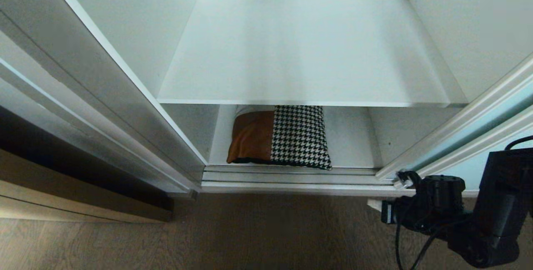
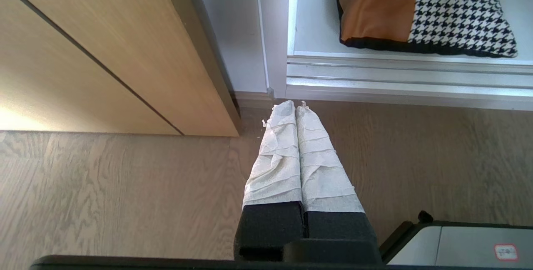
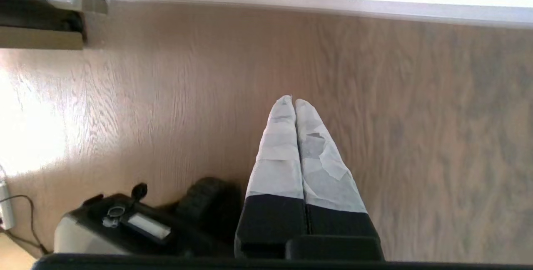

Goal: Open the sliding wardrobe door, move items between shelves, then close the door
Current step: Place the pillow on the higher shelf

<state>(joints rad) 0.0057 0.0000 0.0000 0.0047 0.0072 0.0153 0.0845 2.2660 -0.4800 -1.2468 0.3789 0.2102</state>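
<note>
White shelves [image 1: 304,53] are seen inside the opened wardrobe; the sliding door [image 1: 466,137], of pale blue glass in a light frame, is drawn to the robot's right. A cushion [image 1: 279,137], part brown leather and part houndstooth, lies on the lower shelf [image 1: 354,145], close behind the bottom track [image 1: 291,176]. The upper shelf bears nothing. The left gripper [image 2: 295,110] is shown fully closed and holding nothing above the wooden floor [image 2: 104,195], near a tan cabinet [image 2: 83,53]. The right gripper [image 3: 293,101], likewise closed and unladen, points at the floor before the track.
</note>
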